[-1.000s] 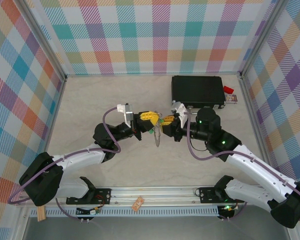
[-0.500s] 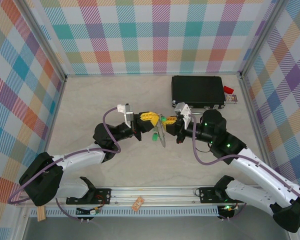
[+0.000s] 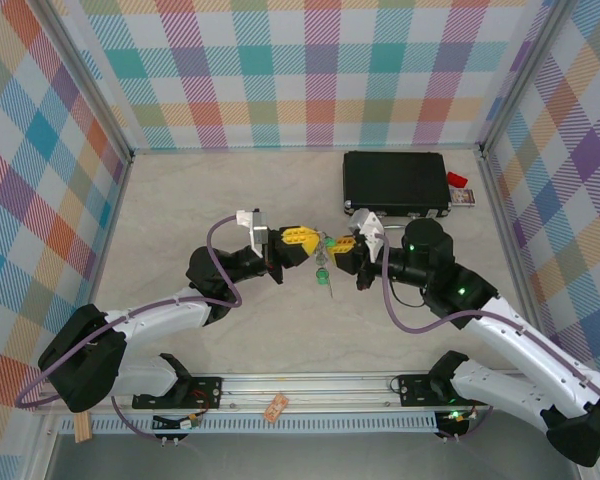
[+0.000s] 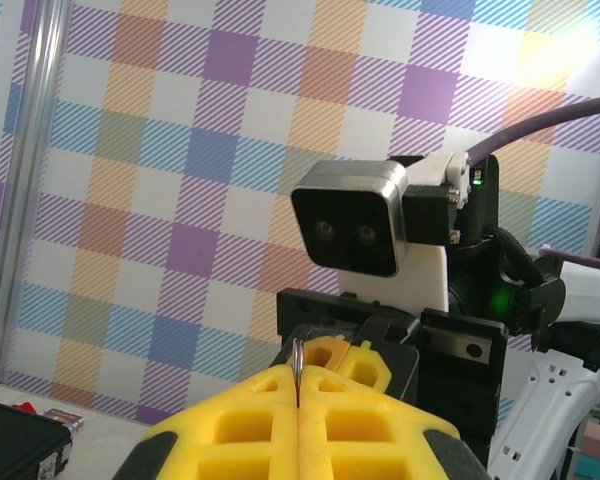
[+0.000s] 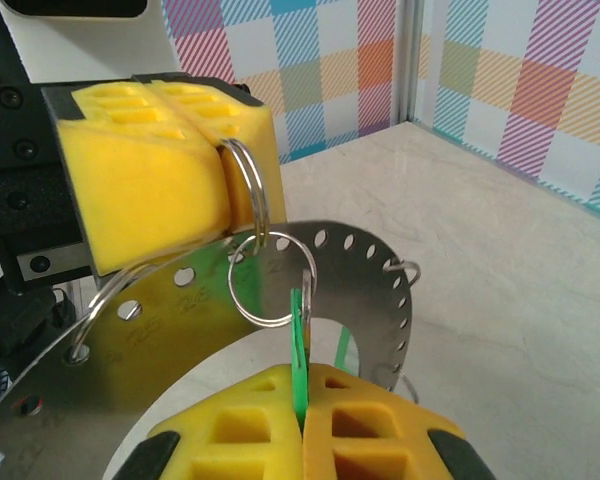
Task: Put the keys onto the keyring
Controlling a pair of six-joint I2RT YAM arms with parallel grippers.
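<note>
The left fingers (image 3: 293, 238) and right fingers (image 3: 344, 245) are set nearly tip to tip above the middle of the bench (image 3: 180, 200), on the near side of a black case (image 3: 395, 182). The keyring (image 5: 365, 265) is held clear of the bench between them. It is seen edge-on from above, and as a flat grey band pierced with small holes in the right wrist view. The left fingers are pressed together on a thin wire loop (image 5: 252, 190) that stands at the band's upper edge; whether the band itself is also pinched cannot be told. The right fingers are closed on a green key (image 5: 298, 345), which is held upright in front of the band's open centre. A small wire ring (image 5: 232, 285) is seen at the key's top, overlapping the band just below the left fingers; whether it is threaded through a hole cannot be told. A small red item (image 3: 456, 180) is seen beside the case's right end.
</note>
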